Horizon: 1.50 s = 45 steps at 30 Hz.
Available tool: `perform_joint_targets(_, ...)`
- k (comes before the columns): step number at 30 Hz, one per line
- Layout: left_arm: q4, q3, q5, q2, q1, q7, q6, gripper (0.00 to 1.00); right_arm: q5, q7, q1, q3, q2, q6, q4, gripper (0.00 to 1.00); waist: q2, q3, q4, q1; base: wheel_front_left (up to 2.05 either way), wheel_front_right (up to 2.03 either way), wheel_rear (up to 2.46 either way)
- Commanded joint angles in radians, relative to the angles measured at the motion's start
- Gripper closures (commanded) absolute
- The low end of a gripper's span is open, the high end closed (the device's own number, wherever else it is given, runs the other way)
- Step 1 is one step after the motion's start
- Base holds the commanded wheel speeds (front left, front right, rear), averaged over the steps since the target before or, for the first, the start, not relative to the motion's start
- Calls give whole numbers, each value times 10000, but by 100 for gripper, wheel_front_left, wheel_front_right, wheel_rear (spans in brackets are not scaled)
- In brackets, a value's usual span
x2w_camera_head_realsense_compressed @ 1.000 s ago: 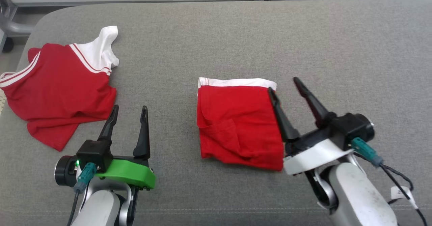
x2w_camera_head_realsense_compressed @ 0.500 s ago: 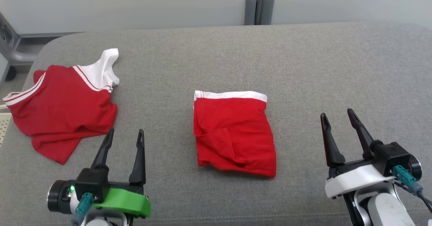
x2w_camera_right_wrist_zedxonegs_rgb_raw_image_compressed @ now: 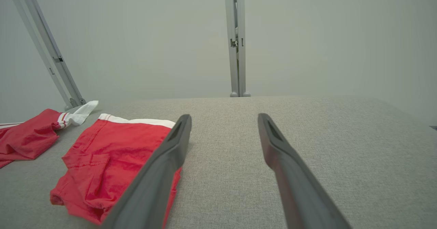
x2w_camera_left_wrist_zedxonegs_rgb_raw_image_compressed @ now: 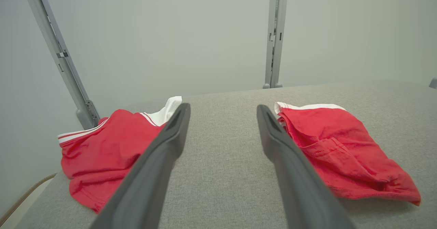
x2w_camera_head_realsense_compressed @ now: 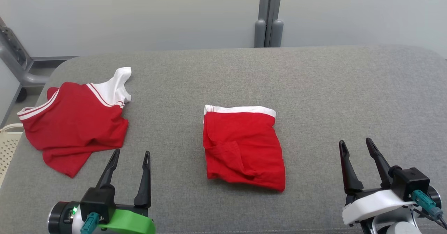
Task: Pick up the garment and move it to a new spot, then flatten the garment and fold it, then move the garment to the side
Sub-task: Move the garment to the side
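Observation:
A folded red garment (x2w_camera_head_realsense_compressed: 242, 146) with a white band along its far edge lies flat in the middle of the grey padded surface (x2w_camera_head_realsense_compressed: 331, 87). It also shows as the folded garment (x2w_camera_left_wrist_zedxonegs_rgb_raw_image_compressed: 341, 147) in the left wrist view and the folded garment (x2w_camera_right_wrist_zedxonegs_rgb_raw_image_compressed: 112, 153) in the right wrist view. My left gripper (x2w_camera_head_realsense_compressed: 132, 153) (x2w_camera_left_wrist_zedxonegs_rgb_raw_image_compressed: 222, 107) is open and empty, near the front edge, left of the garment. Well to the garment's right, my right gripper (x2w_camera_head_realsense_compressed: 355, 142) (x2w_camera_right_wrist_zedxonegs_rgb_raw_image_compressed: 224, 116) is also open and empty. Neither touches the cloth.
A second red shirt (x2w_camera_head_realsense_compressed: 77, 122) (x2w_camera_left_wrist_zedxonegs_rgb_raw_image_compressed: 109, 147) (x2w_camera_right_wrist_zedxonegs_rgb_raw_image_compressed: 27, 136) with white striped sleeves lies crumpled at the surface's left end. A pale perforated basket (x2w_camera_head_realsense_compressed: 7, 143) sits off the left edge. A grey post (x2w_camera_head_realsense_compressed: 267, 14) stands against the wall behind.
My right gripper has drawn back from the folded garment's right edge to the lower right. The head camera has tilted up, so the whole scene sits lower. The garment lies as before.

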Motion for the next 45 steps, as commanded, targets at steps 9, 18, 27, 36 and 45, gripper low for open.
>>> perform_joint_targets(9, 64, 63, -56, 18, -199, -44, 58, 0, 84, 64, 66, -128, 28, -4, -110, 0, 0, 58, 37, 0, 0, 0, 0)
perform_joint_targets(18, 256, 303, -505, -138, -443, -249, -165, 0, 107, 117, 81, -157, 65, -4, -151, 0, 0, 108, 198, 0, 0, 0, 0)
perform_joint_targets(27, 625, 451, -753, -410, -771, -376, -189, 0, 228, 188, 77, -13, 3, -4, -135, 100, 0, 238, 547, 0, 0, 0, 0)
perform_joint_targets(36, 831, 356, -627, -715, -1363, -511, -282, 0, 524, 346, -794, 1246, -399, -4, 938, 100, 0, 993, 1983, 0, 0, 0, 0)
perform_joint_targets(45, 1317, 209, -564, -1278, -1836, -635, -554, 0, 1182, 39, -2138, 2303, -782, -4, 3412, 100, 0, 1446, 3207, 0, 0, 0, 0)
